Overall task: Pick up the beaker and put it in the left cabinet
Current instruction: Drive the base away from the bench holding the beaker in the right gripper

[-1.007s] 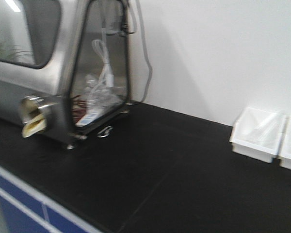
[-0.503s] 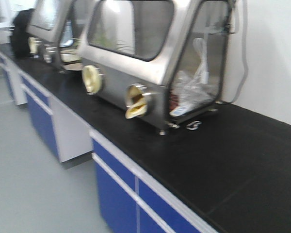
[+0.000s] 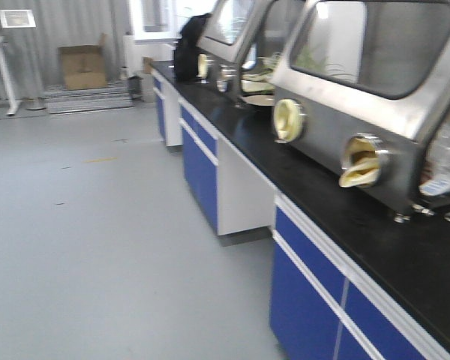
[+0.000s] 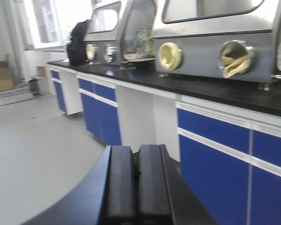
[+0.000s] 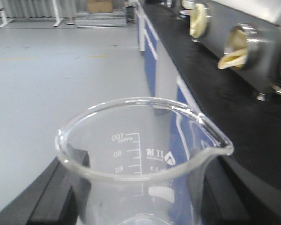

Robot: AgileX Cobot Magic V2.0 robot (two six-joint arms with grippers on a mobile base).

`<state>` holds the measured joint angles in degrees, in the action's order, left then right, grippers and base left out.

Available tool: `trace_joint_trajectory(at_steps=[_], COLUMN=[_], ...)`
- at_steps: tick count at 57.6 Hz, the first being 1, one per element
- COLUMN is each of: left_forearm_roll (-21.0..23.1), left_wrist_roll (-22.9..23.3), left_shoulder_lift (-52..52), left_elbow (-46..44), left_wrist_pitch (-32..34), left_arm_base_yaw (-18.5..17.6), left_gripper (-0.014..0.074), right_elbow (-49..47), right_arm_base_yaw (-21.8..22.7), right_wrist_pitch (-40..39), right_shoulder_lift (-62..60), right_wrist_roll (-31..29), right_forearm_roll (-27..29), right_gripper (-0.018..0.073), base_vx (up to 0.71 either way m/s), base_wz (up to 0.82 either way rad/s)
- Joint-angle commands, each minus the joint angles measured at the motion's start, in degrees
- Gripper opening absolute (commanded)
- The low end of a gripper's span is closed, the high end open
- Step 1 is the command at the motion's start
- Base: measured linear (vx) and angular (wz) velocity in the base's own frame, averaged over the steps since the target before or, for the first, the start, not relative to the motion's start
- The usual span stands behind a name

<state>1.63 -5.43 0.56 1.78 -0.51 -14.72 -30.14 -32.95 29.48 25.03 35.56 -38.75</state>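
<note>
Gripping the glass beaker upright, the right fingers sat on either side of it, seemingly tight, though mostly out of frame. The left fingers were pressed shut on nothing, near blue cabinets under the black table.

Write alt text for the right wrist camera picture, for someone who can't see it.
A clear glass beaker with printed graduations fills the foreground, held between the black fingers of the right gripper. Behind it, a black countertop over blue cabinets carries a steel glove box, beside a grey floor.
</note>
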Motion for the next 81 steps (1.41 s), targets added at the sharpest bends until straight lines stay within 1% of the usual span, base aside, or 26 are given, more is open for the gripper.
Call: trace_joint_trajectory(at_steps=[1,46,66,81], left_forearm_roll=[0.5,0.5,0.5,0.5], left_wrist_roll=[0.2,0.2,0.2,0.2], left_shoulder_lift=[1.1,1.1,1.1,1.1], left_elbow=[0.9,0.9,0.9,0.9], left_wrist_pitch=[4.8,4.8,4.8,4.8], left_arm_base_yaw=[-0.2,-0.2,-0.2,-0.2], left_gripper=[0.0001,0.0001,0.0001,0.0001], right_elbow=[-1.7,-1.7,-1.7,-1.7], right_arm_base_yaw=[0.2,0.2,0.2,0.2], right_wrist_pitch=[-3.3,-3.3,-3.3,-3.3], right_shoulder_lift=[0.2,0.2,0.2,0.2], right_wrist_roll=[0.1,0.1,0.1,0.1], right_forearm_roll=[-2.3,-2.3,-2.3,-2.3], right_gripper=[-0.0004,-0.0004,-0.0004,-0.0004], base_vx=[0.03,0.13,0.27,0.38], base_wz=[0.5,0.41,0.32,0.1])
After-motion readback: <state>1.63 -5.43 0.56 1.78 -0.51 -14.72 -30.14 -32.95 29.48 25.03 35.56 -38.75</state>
